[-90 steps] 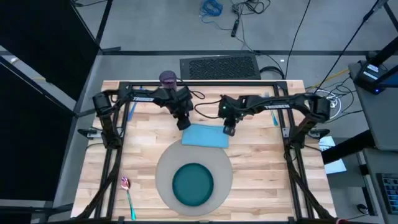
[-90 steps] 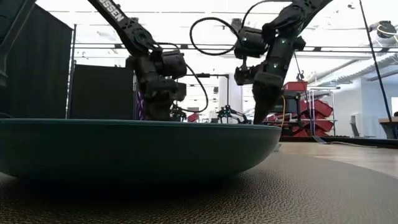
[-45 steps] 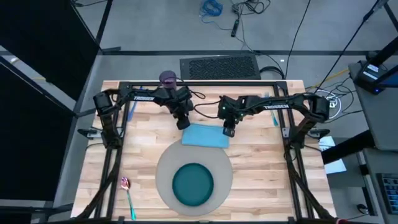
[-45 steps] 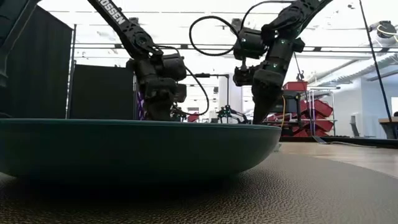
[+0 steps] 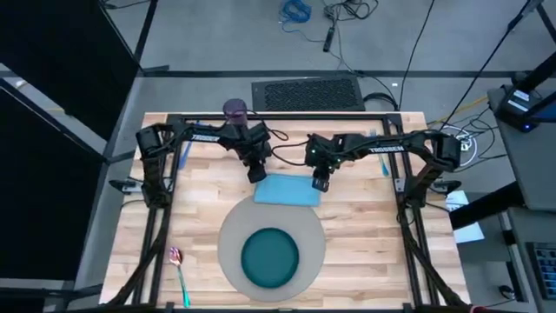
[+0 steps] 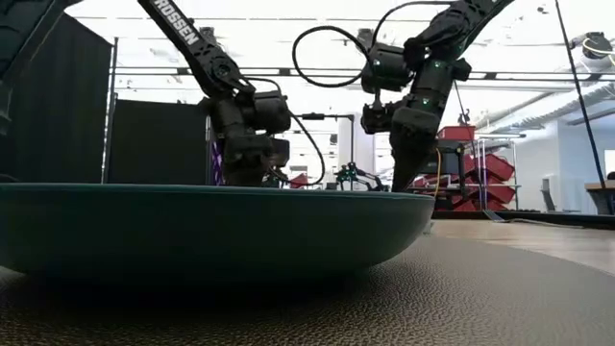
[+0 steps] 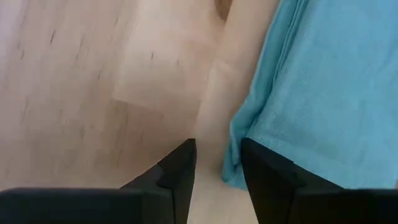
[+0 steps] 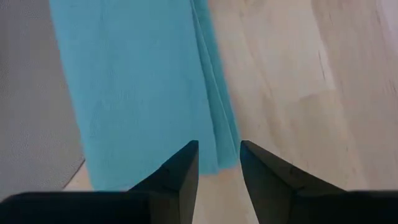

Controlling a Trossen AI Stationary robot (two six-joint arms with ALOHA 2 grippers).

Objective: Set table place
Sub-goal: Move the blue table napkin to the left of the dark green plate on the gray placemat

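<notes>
Two claws hang over the far half of the table point(image 5: 365, 226), one at each far corner of the single napkin point(image 5: 287, 190): the left claw point(image 5: 256, 174) released, its two fingers straddling the napkin's corner, and the right claw point(image 5: 320, 183) likewise released, parted across the napkin's edge. Just nearer than both claws lies one round mat point(image 5: 228, 252) carrying one plate point(image 5: 269, 257), one cup point(image 5: 234, 109) stands beyond the left claw, and one spoon point(image 5: 178, 269) lies well off toward the near left corner.
</notes>
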